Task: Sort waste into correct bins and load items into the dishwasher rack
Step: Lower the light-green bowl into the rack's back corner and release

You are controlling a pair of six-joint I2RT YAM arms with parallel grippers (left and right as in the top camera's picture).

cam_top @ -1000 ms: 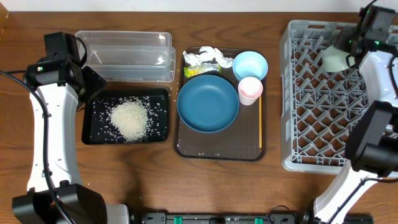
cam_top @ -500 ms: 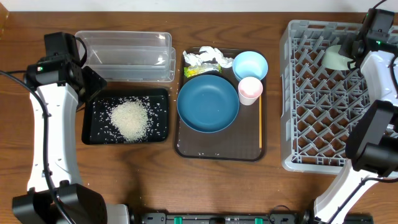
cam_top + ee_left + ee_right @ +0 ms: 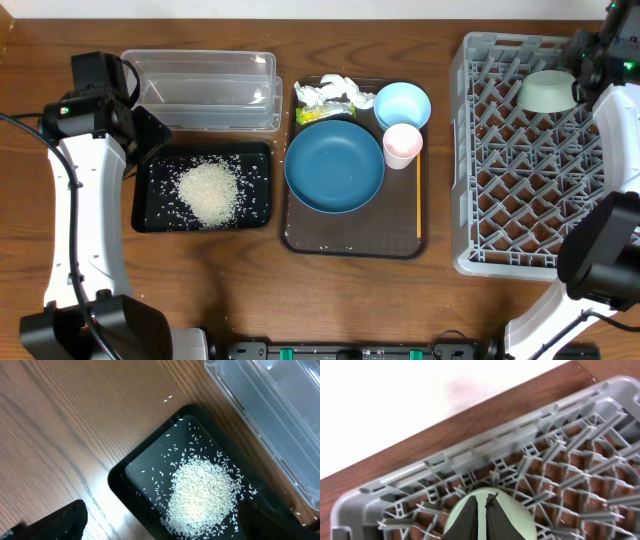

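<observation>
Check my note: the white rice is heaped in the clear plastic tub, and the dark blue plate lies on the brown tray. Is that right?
Not quite. The rice is heaped in the black tray, not in the clear tub next to it. The overhead and left wrist views both show this. The dark blue plate does lie on the brown tray.

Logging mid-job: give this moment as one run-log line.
right fingers: shut on mint bowl at rack | left fingers: open, by black tray | plate, cup: on brown tray
</observation>
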